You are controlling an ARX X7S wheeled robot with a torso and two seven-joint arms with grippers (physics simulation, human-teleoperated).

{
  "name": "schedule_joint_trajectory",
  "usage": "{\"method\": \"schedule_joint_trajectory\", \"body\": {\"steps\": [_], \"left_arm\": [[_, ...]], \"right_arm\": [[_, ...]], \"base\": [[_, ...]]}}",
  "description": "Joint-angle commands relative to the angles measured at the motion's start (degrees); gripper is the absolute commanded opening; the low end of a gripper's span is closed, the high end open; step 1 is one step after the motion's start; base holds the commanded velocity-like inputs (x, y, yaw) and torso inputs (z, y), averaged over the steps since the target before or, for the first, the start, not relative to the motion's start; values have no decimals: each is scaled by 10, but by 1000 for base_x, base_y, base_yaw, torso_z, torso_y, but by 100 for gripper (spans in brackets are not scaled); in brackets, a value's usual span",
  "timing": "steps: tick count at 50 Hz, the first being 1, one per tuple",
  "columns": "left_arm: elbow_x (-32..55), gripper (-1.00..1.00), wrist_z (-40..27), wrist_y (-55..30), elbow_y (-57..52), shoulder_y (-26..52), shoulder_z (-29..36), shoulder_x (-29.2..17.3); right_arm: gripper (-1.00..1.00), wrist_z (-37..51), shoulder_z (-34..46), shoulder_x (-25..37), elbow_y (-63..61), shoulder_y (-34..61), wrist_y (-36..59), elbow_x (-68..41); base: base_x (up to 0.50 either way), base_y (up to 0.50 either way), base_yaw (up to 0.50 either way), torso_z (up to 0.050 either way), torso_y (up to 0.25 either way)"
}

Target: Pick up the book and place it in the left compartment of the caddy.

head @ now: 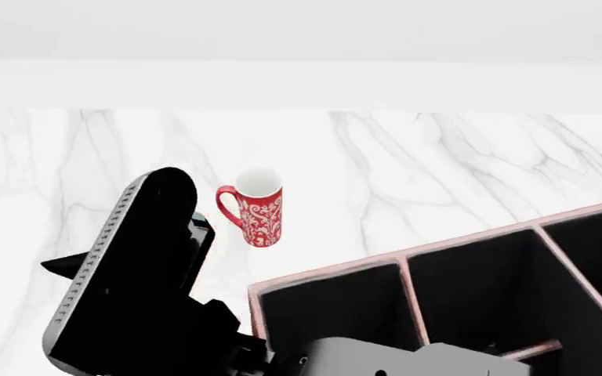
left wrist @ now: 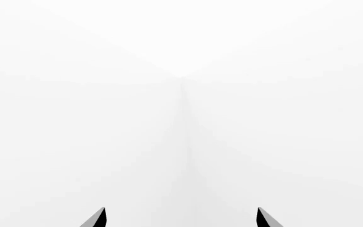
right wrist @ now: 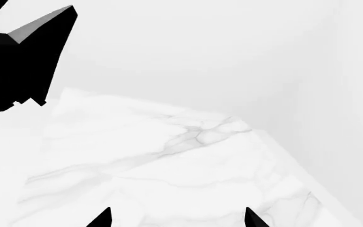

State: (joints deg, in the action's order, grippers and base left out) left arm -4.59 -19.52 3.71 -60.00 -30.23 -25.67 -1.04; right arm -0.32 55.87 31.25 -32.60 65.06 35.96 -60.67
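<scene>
A black caddy (head: 406, 262) with pinkish-red rims and black-lined bays is sitting on the white marble bench (head: 437, 164), filling the lower right of the head view. Its dividers are splitting it into several bays; which one is the long left compartment cannot be told from here. A red patterned mug (head: 258, 207) is standing upright on the bench just beyond the caddy's near corner, apart from it, its handle pointing toward the robot's left. A black robot arm (head: 134, 274) is rising on the left of the head view, partly covering the bench beside the mug. The book is not showing in any view.

The left gripper (left wrist: 181, 218) is facing a blank white wall, its fingers (left wrist: 96, 219) standing spread apart with nothing between them. The right gripper (right wrist: 178, 218) is hanging over bare marble, its fingers (right wrist: 102, 219) likewise spread and holding nothing.
</scene>
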Motion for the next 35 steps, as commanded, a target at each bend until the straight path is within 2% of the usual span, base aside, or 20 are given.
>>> {"method": "schedule_joint_trajectory", "body": {"steps": [1,35], "left_arm": [[-4,100,16,29,0,-3,-10,10],[-9,100,21,23,0,4,-9,10]], "right_arm": [[100,-36,7,-12,38,0,-18,-13],[100,-61,55,-20,32,-46,-18,-5]], "base": [[0,0,0,0,0],[0,0,0,0,0]]}}
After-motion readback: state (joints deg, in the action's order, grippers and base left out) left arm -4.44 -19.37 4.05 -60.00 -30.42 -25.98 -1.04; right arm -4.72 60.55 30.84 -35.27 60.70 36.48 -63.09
